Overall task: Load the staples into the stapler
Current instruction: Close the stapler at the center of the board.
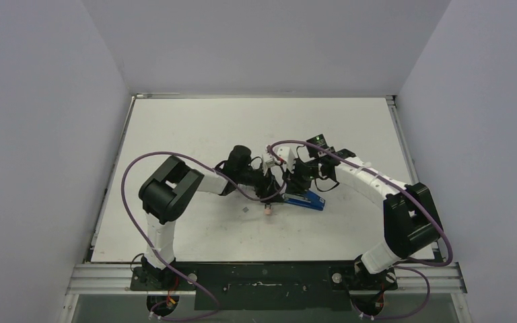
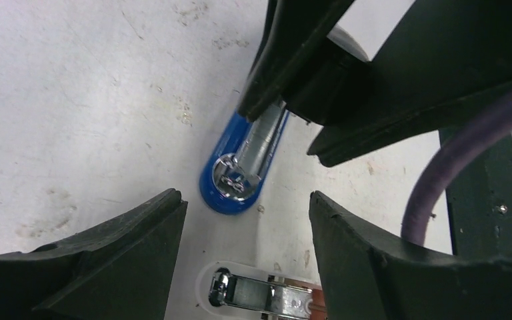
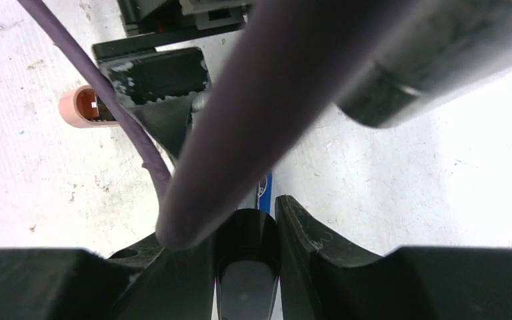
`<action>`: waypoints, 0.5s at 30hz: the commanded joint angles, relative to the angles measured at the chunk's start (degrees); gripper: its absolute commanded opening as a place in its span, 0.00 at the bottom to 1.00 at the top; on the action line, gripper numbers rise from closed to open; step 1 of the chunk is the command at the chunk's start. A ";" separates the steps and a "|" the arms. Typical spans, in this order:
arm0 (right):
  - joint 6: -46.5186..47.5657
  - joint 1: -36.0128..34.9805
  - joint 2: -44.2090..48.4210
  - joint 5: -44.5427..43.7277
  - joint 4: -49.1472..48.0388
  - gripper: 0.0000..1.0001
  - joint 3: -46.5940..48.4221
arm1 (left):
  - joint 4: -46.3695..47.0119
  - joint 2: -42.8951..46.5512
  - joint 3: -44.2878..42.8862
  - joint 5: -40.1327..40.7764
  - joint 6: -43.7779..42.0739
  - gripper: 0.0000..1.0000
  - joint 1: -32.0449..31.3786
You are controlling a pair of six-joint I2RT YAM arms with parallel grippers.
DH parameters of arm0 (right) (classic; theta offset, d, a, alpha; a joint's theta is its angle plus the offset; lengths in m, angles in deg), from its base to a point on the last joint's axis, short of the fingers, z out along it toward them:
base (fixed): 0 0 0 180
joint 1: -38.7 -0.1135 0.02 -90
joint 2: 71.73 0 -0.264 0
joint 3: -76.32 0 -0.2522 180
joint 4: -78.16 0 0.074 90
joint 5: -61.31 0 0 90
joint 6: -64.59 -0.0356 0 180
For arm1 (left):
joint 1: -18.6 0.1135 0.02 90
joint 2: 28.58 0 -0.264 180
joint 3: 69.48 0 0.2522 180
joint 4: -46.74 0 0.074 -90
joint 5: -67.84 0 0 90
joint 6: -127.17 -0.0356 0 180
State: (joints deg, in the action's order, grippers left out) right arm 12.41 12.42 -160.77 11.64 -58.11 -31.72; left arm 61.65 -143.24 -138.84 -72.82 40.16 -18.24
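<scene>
**Left wrist view.** My left gripper (image 2: 245,203) stands spread, and nothing lies between its fingers (image 2: 117,257). Just ahead of the tips is the stapler (image 2: 230,180), lying open. Its blue rounded nose and silvery magazine channel point back toward the gripper. I cannot tell whether the channel is loaded. Under the gripper, nearer its palm, a small chrome-and-clear piece (image 2: 253,293) rests on the table (image 2: 73,100); I cannot identify it.

**Overhead view.** Only this view shows both arms meeting over the stapler at mid-table. A small pink block (image 1: 268,209) sits just on the near side of the left gripper. A grey speck (image 1: 244,210) lies beside the block on its left, too small to name.

**Right wrist view.** A purple cable (image 3: 253,113) crosses most of the frame. Below it, my right gripper (image 3: 247,227) pinches the stapler's black top end between both fingers. Only a blue sliver of the stapler shows beyond the tips.
</scene>
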 commanded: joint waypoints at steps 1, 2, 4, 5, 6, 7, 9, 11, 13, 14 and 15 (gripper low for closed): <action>-0.38 0.25 0.87 -5.12 -0.89 0.17 -2.42 | 8.78 4.37 -0.29 -4.83 2.36 0.67 0.62; -0.38 0.18 1.03 -5.43 -1.03 0.17 -2.75 | 9.30 4.42 -0.24 -4.93 2.76 0.67 0.70; -0.38 0.06 1.27 -6.49 -1.30 0.17 -3.27 | 9.77 4.58 -0.22 -4.89 3.07 0.67 0.88; -0.35 0.03 1.36 -7.09 -1.43 0.17 -3.48 | 9.82 4.67 -0.15 -4.83 3.08 0.67 1.01; -0.33 -0.05 1.44 -7.72 -1.65 0.17 -3.63 | 9.83 4.85 -0.13 -4.81 3.08 0.67 1.17; -0.38 -0.04 1.49 -8.51 -1.73 0.17 -3.81 | 9.83 5.05 -0.21 -4.75 3.08 0.67 1.37; -0.29 -0.01 1.50 -9.92 -1.93 0.17 -4.09 | 9.83 5.33 -0.41 -4.55 3.29 0.67 1.90; -0.46 0.00 1.49 -10.99 -2.20 0.17 -4.48 | 9.83 5.78 -0.63 -4.42 3.58 0.67 2.62; -0.76 -0.08 1.21 -11.91 -2.44 0.17 -4.81 | 9.79 6.33 -0.82 -4.21 3.78 0.67 3.41; -0.98 -0.04 1.04 -12.23 -2.69 0.18 -5.03 | 9.76 6.55 -0.91 -4.00 3.90 0.67 3.98; -1.14 -0.09 0.82 -12.52 -2.79 0.19 -5.22 | 9.77 6.81 -0.96 -3.79 4.07 0.67 4.38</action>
State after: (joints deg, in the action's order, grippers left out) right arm 12.23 12.39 -160.15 4.15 -61.91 -35.29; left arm 63.77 -141.95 -137.87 -74.50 43.89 -15.42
